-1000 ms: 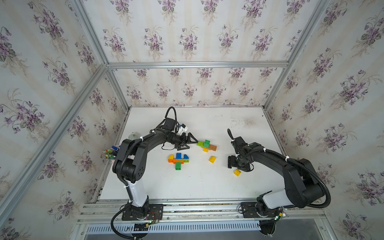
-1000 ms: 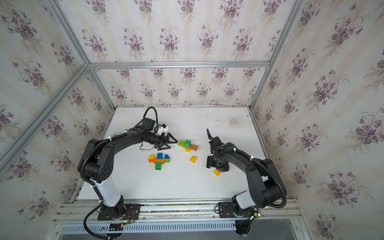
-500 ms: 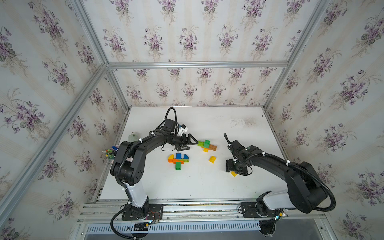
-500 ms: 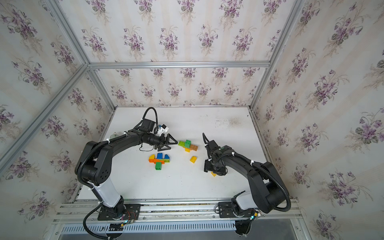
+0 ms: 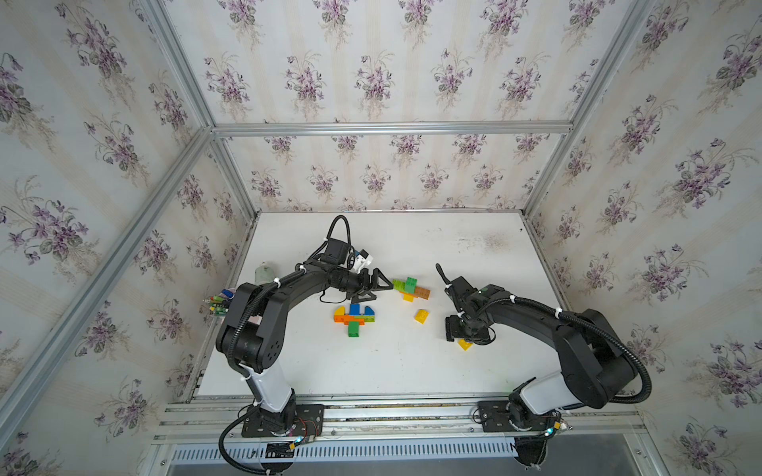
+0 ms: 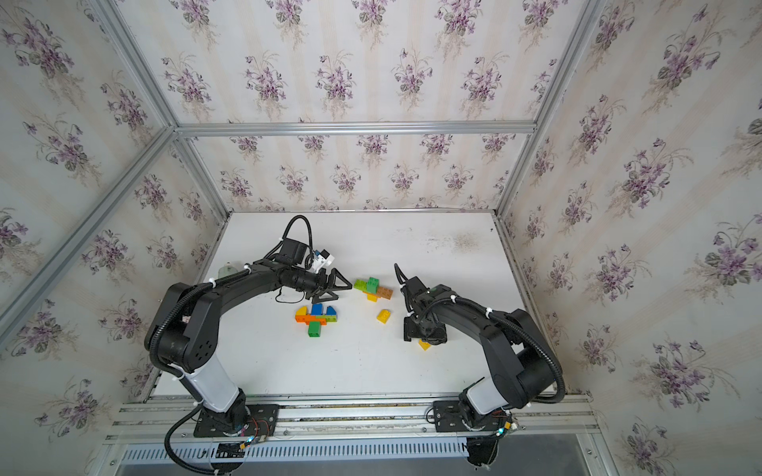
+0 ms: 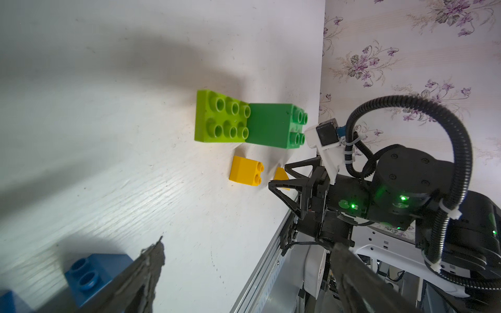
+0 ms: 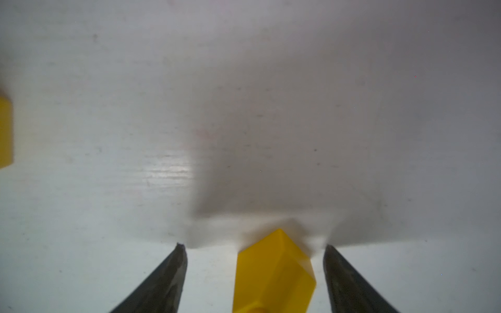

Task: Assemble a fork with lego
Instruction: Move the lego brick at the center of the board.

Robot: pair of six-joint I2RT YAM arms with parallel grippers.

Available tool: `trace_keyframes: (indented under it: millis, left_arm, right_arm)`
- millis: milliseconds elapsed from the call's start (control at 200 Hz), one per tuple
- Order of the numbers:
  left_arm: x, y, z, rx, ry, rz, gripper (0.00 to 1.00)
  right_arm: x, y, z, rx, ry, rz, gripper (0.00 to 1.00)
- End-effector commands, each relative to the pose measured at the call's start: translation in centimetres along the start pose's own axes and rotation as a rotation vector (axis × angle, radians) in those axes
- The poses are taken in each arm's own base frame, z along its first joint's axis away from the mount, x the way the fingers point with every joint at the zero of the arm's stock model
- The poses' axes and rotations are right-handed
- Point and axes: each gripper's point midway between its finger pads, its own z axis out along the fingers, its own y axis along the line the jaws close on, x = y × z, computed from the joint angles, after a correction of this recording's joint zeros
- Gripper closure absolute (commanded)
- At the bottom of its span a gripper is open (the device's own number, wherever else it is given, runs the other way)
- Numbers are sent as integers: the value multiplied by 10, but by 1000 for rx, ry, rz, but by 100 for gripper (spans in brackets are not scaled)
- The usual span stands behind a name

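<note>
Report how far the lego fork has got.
Done: an orange, blue and green fork shape lies assembled mid-table. In hand: the right tool straddles a yellow brick, open, not yet gripping. Left: a yellow brick and a green cluster lie apart; the left tool is open and holds nothing.

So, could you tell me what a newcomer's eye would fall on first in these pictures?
Probably the bright brick assembly of orange, blue and green in the middle of the white table, with a green, lime, yellow and brown cluster just behind it. Next, the right gripper, jaws apart on either side of a yellow brick without touching it. The left gripper hangs open beside the cluster.
</note>
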Motion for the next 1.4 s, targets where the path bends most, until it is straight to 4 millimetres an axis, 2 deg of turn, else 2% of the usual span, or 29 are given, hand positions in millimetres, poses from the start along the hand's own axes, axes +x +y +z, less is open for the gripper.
trace_keyframes:
  millis: [0, 230, 320, 430, 674, 879, 1109, 1394]
  left_arm:
    - [-3, 0, -1, -3, -20, 13, 3]
    - [-5, -1, 0, 2, -20, 11, 3]
    - [-5, -1, 1, 7, -16, 13, 3]
    - [-4, 0, 1, 4, -12, 15, 3]
    - [-5, 1, 1, 4, -13, 16, 3]
    - [-8, 4, 3, 0, -10, 9, 3]
    - [-14, 6, 2, -10, -19, 1, 4]
    - [-25, 6, 2, -13, -37, -8, 4]
  right_arm:
    - [6, 6, -2, -29, 1, 20, 28]
    - [23, 12, -6, -63, -6, 110, 37]
    - [21, 2, -7, -7, -29, 130, 38]
    - [17, -2, -8, 24, -40, 134, 42]
    - [13, 2, -3, 27, -29, 136, 52]
    - [9, 4, -3, 30, -34, 134, 66]
    - [-7, 8, -10, 59, -61, 102, 71]
    - [-42, 15, -11, 110, -81, 36, 71]
